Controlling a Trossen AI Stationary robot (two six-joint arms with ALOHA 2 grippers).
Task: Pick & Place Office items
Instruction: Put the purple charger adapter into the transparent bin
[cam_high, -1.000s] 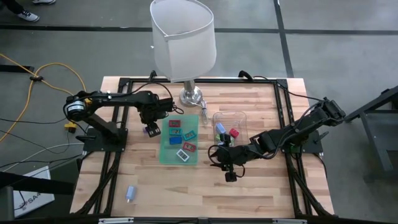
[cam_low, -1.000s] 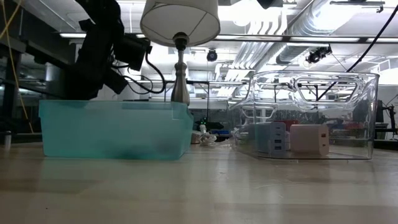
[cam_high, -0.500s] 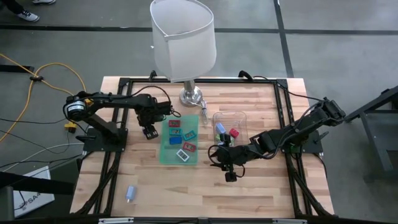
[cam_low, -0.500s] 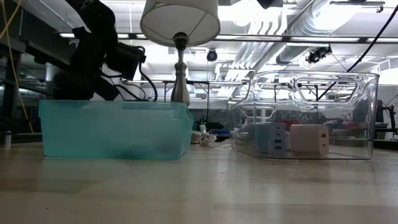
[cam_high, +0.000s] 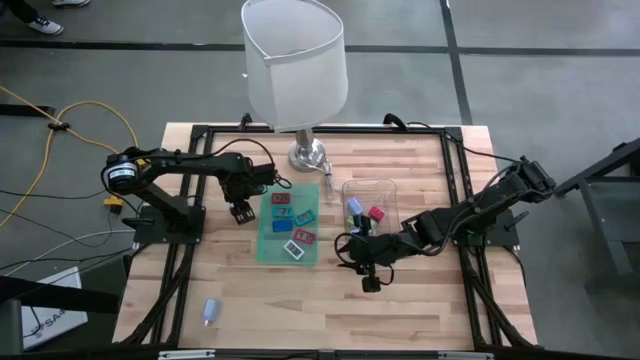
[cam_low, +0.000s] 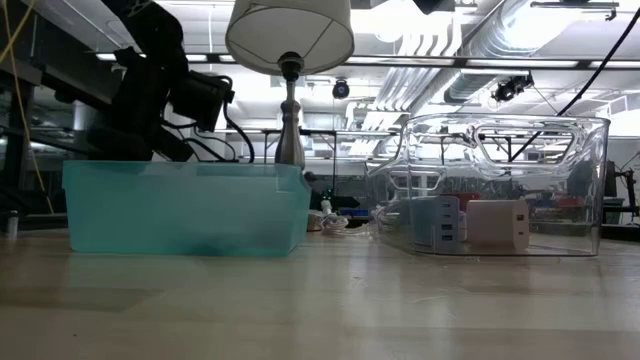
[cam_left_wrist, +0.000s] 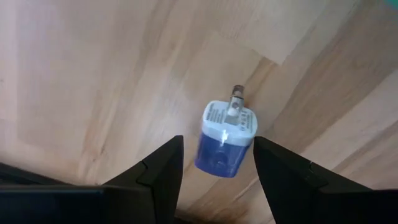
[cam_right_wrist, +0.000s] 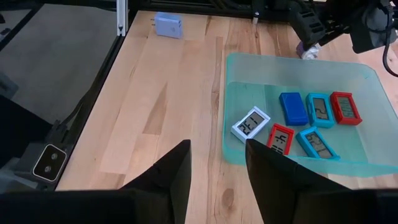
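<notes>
Our left gripper (cam_left_wrist: 214, 158) is beside the teal tray (cam_high: 262, 250), part-open over a blue charger (cam_left_wrist: 224, 138); a loose grip would risk dropping it. The right gripper (cam_right_wrist: 217, 165) hangs half-open, empty.

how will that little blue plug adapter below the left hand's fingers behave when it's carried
The blue plug adapter looks like a stiff, chunky plastic block, so it probably won't flex. It seems small and likely light. It has smooth sides with the pronged end sticking out, so it might slip or twist.
</notes>
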